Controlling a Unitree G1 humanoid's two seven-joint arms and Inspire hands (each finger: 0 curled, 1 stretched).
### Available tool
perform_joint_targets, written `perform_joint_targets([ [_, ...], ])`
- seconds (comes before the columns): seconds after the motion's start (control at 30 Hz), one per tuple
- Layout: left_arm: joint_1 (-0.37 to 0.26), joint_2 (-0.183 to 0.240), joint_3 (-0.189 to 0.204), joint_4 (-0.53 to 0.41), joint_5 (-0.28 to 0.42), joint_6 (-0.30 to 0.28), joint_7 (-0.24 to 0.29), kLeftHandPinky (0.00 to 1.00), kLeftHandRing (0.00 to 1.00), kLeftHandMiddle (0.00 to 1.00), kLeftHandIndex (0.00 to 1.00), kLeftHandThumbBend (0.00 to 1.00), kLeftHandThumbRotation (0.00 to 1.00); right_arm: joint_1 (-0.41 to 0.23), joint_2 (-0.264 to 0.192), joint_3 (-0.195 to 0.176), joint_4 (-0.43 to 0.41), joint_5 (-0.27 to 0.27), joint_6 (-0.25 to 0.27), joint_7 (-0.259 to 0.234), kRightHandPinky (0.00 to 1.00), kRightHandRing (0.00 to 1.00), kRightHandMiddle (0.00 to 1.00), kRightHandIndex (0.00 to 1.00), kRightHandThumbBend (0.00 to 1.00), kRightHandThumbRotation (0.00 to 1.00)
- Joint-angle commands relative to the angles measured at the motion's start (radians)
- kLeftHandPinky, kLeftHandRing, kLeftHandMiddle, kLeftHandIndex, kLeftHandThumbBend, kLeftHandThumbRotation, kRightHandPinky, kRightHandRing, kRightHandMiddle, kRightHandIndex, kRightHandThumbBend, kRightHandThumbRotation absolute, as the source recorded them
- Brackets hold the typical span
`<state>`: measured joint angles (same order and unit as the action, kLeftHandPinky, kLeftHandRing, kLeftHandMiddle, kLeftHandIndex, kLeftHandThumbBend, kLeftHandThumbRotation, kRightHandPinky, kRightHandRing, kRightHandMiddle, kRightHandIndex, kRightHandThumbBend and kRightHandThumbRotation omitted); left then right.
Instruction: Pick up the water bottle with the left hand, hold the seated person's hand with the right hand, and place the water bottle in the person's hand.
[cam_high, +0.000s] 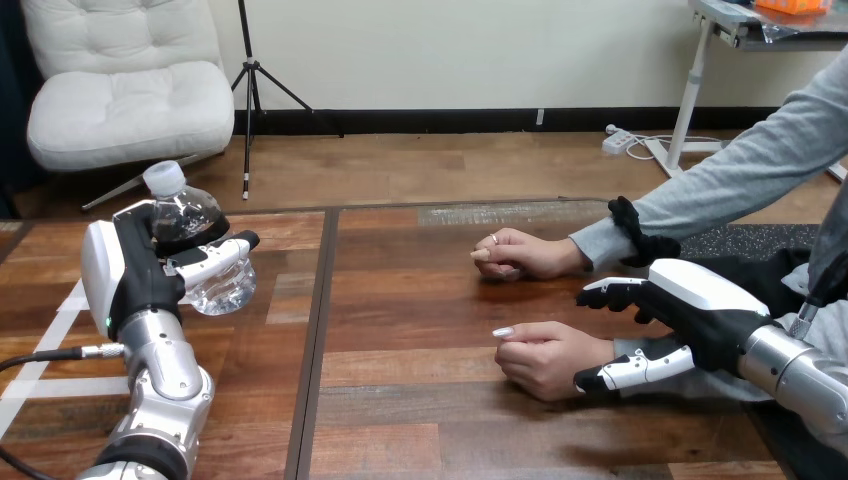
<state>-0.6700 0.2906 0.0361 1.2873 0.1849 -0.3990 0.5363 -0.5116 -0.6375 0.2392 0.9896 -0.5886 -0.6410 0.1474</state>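
The wooden worktop (400, 420) stretches ahead, with bare boards between the two hands. The left arm rises from the bottom edge, its forearm upright, and the left hand (140, 275) is held clear above the worktop, its back turned outward. Its fingers and thumb are curled round the bottle (185, 215), which tilts slightly, cap uppermost, with its base sticking out beyond the fingers. The right hand (700, 305) reaches in low, back upward, at the wrist of the person's nearer hand (545, 355), touching it; whether it grips I cannot tell. Just beyond the right hand, the person's farther hand (520, 255) rests on the worktop, well apart from the bottle.
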Motion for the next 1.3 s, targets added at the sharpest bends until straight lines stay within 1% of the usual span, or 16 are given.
perform_joint_targets([
  [0.0,-0.073,0.009,0.008,-0.050,-0.002,-0.007,0.003,0.36,0.41,0.44,0.48,0.77,0.00,-0.094,-0.039,-0.002,-0.012,0.016,0.004,0.003,0.75,0.84,0.84,0.83,1.00,0.61],
  [0.2,-0.072,0.010,0.014,-0.050,-0.006,-0.005,-0.005,0.36,0.40,0.43,0.48,0.77,0.00,-0.094,-0.046,0.003,-0.017,0.003,0.008,-0.003,0.75,0.84,0.84,0.83,1.00,0.58],
  [0.3,-0.071,0.010,0.016,-0.052,-0.006,-0.008,-0.007,0.35,0.39,0.42,0.48,0.77,0.00,-0.099,-0.046,0.006,-0.004,-0.002,0.004,-0.012,0.75,0.84,0.84,0.83,1.00,0.57],
  [0.43,-0.068,0.011,0.015,-0.054,-0.002,-0.009,-0.006,0.34,0.38,0.42,0.48,0.77,0.00,-0.106,-0.048,0.009,0.003,-0.008,0.012,-0.009,0.75,0.84,0.84,0.83,1.00,0.56],
  [0.53,-0.067,0.011,0.017,-0.052,-0.003,-0.011,-0.006,0.36,0.39,0.42,0.48,0.77,0.00,-0.109,-0.049,0.010,0.004,-0.009,0.014,-0.010,0.75,0.84,0.84,0.83,1.00,0.53],
  [0.63,-0.065,0.013,0.013,-0.053,0.002,-0.008,-0.002,0.33,0.36,0.40,0.48,0.77,0.00,-0.120,-0.050,0.015,0.010,-0.009,0.028,0.004,0.76,0.84,0.84,0.83,1.00,0.49],
  [0.73,-0.066,0.013,0.012,-0.053,0.005,-0.003,0.003,0.29,0.33,0.38,0.48,0.77,0.00,-0.125,-0.053,0.026,0.019,-0.025,0.030,-0.019,0.76,0.84,0.84,0.83,1.00,0.47],
  [0.83,-0.064,0.012,0.013,-0.052,0.003,-0.009,0.003,0.27,0.32,0.37,0.48,0.78,0.00,-0.134,-0.055,0.033,0.022,-0.025,0.048,-0.003,0.76,0.85,0.85,0.83,1.00,0.46],
  [0.93,-0.064,0.008,0.012,-0.071,0.003,0.001,0.008,0.26,0.31,0.36,0.47,0.77,0.00,-0.139,-0.058,0.042,0.029,-0.030,0.043,-0.015,0.76,0.85,0.85,0.83,1.00,0.45],
  [0.97,-0.065,0.010,0.014,-0.061,0.002,0.000,0.005,0.26,0.31,0.36,0.47,0.77,0.00,-0.143,-0.059,0.046,0.029,-0.034,0.050,-0.013,0.76,0.85,0.85,0.83,1.00,0.45],
  [1.03,-0.066,0.013,0.016,-0.046,0.000,-0.002,0.000,0.27,0.32,0.37,0.47,0.78,0.00,-0.147,-0.060,0.051,0.030,-0.039,0.058,-0.010,0.76,0.85,0.85,0.83,1.00,0.44],
  [1.13,-0.065,0.011,0.013,-0.054,0.003,-0.003,0.006,0.27,0.32,0.38,0.47,0.78,0.00,-0.153,-0.061,0.053,0.040,-0.043,0.049,-0.018,0.76,0.85,0.85,0.83,1.00,0.43],
  [1.27,-0.063,0.012,0.014,-0.054,0.002,-0.012,0.003,0.29,0.34,0.39,0.47,0.78,0.00,-0.165,-0.061,0.059,0.054,-0.047,0.059,-0.015,0.76,0.85,0.85,0.83,1.00,0.40],
])
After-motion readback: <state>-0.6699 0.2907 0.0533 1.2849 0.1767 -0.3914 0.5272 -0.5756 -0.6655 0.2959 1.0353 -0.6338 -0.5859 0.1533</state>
